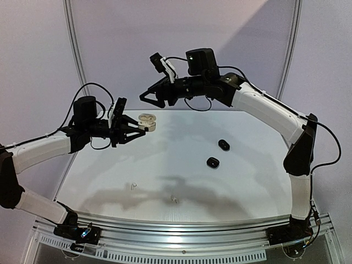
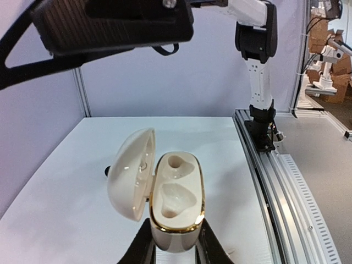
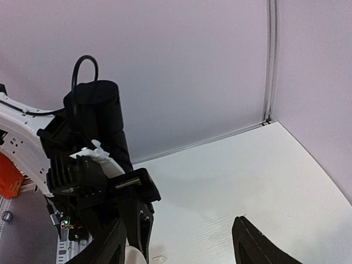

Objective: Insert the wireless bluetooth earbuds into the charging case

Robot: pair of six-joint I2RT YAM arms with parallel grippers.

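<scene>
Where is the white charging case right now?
In the top view, the white charging case sits left of centre, clamped lid-open in the left gripper, close to the open right gripper.

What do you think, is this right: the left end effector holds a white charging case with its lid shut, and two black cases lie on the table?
Not the lid: the left wrist view shows it standing open. The left end effector does hold the white charging case, and two black cases lie on the table.

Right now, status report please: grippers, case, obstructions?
Left gripper shut on open white charging case, sockets empty. Right gripper open, empty, raised. White earbuds loose on table; nothing blocking sockets.
</scene>
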